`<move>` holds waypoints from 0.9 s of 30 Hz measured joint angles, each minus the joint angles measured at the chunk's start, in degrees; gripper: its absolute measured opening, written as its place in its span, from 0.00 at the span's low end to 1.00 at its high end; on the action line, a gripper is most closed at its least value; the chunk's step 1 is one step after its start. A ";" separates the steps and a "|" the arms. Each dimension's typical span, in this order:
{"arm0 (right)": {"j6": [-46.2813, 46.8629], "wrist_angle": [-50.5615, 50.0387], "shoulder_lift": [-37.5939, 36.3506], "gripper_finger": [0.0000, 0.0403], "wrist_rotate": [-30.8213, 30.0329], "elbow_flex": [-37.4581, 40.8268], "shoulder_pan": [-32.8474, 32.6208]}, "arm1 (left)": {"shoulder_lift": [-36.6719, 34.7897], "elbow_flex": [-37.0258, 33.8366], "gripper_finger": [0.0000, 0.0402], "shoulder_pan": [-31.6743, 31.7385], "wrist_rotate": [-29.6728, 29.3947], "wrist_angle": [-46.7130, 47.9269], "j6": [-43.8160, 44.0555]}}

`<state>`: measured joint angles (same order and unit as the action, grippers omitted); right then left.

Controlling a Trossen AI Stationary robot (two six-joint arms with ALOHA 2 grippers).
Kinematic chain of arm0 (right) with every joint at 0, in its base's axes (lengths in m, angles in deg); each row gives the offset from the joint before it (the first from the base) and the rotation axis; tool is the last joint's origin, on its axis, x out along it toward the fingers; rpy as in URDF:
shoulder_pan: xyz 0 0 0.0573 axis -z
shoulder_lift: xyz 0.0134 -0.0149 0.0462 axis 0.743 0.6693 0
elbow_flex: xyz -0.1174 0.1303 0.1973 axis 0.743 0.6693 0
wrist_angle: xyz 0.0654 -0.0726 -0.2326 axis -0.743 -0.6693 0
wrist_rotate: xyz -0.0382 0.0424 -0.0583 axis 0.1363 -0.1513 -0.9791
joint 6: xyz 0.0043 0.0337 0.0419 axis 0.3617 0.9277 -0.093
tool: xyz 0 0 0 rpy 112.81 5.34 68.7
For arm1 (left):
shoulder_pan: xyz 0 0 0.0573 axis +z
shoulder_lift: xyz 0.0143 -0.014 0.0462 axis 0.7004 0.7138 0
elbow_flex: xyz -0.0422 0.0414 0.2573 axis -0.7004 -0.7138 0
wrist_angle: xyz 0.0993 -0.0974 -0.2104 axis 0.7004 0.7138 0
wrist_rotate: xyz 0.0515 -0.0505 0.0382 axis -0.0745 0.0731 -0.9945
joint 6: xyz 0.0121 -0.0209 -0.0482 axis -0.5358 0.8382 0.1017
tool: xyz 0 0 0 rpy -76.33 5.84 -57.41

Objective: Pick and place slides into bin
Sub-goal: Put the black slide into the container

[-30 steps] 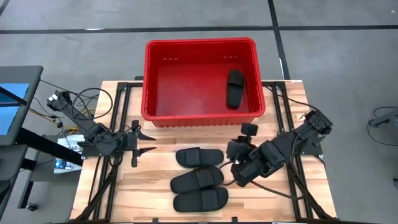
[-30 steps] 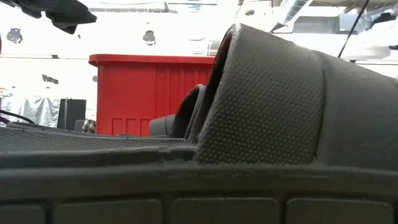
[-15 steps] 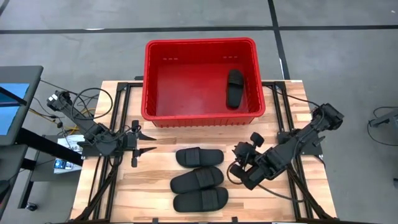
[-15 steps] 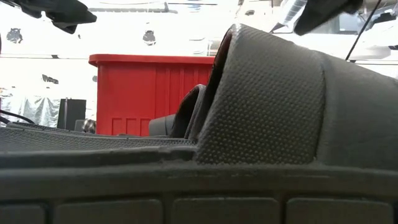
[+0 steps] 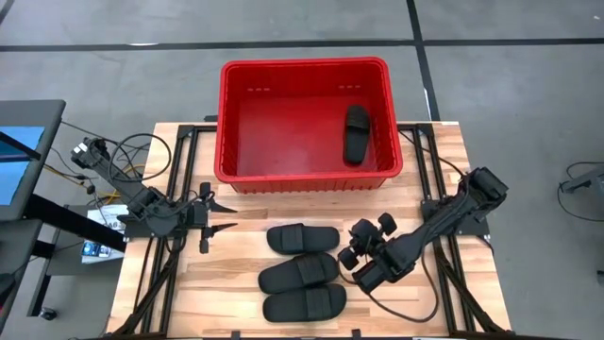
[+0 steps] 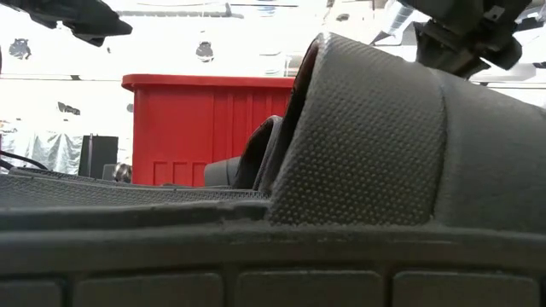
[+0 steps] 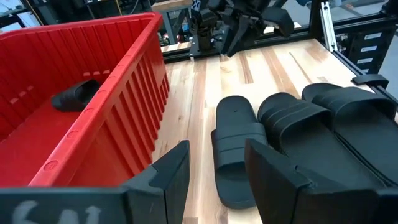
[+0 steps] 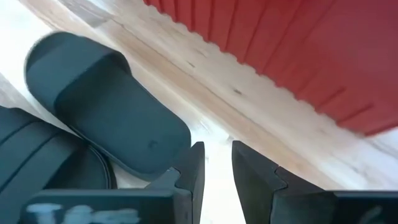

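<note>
The red bin (image 5: 304, 123) stands at the table's far middle with one black slide (image 5: 356, 132) lying flat on its floor. Three more slides lie flat in a row on the table: far (image 5: 302, 238), middle (image 5: 298, 273) and near (image 5: 304, 304). My right gripper (image 5: 351, 255) hovers just right of the far slide's right end (image 8: 106, 112), its fingers a little apart and empty. My left gripper (image 5: 222, 215) waits open and empty left of the slides, which also show in the left wrist view (image 7: 233, 149).
The bin's thick rim and near wall (image 7: 118, 93) rise just behind the slides. Bare wood lies between the bin and the far slide (image 8: 249, 106). Black frame rails (image 5: 179, 179) run along the table's left and right. The near slide (image 6: 367, 145) fills the low view.
My right gripper has come down and now sits beside the far slide's right end. The slides have not moved.
</note>
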<state>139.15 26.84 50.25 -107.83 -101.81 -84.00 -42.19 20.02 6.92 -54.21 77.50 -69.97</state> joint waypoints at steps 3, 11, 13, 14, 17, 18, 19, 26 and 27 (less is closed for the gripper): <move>2.94 -0.66 0.11 0.18 1.35 0.00 0.00 | 0.00 0.00 0.36 0.00 -0.02 -0.02 0.03; 4.79 0.28 0.11 0.18 4.43 0.00 -0.33 | -0.01 0.00 0.36 0.00 -0.02 -0.06 0.31; 4.80 1.29 0.11 0.18 5.04 0.00 -0.33 | -0.02 0.00 0.36 0.00 -0.04 -0.07 0.27; 4.78 1.97 0.11 0.18 5.13 0.00 -0.33 | -0.02 0.00 0.36 0.00 -0.02 -0.09 0.11; 4.78 3.47 0.11 0.18 5.13 -0.02 -0.26 | -0.02 0.00 0.36 0.00 -0.04 -0.09 0.04; 4.78 3.70 0.11 0.18 5.13 -0.02 -0.28 | 0.00 0.00 0.36 0.00 -0.03 -0.09 0.04; 4.83 4.02 0.08 0.18 5.13 -0.02 -0.28 | -0.02 0.00 0.36 0.00 -0.02 -0.09 0.04; 7.59 4.90 0.08 0.18 6.27 -0.02 -0.39 | -0.01 0.00 0.36 0.00 -0.02 -0.09 0.02; 7.58 5.28 0.08 0.18 6.50 -0.02 -0.39 | 0.00 0.00 0.36 0.00 -0.02 -0.10 0.02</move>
<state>146.72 32.13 50.34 -101.33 -101.83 -84.39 -42.20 20.02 6.92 -54.23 77.41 -69.95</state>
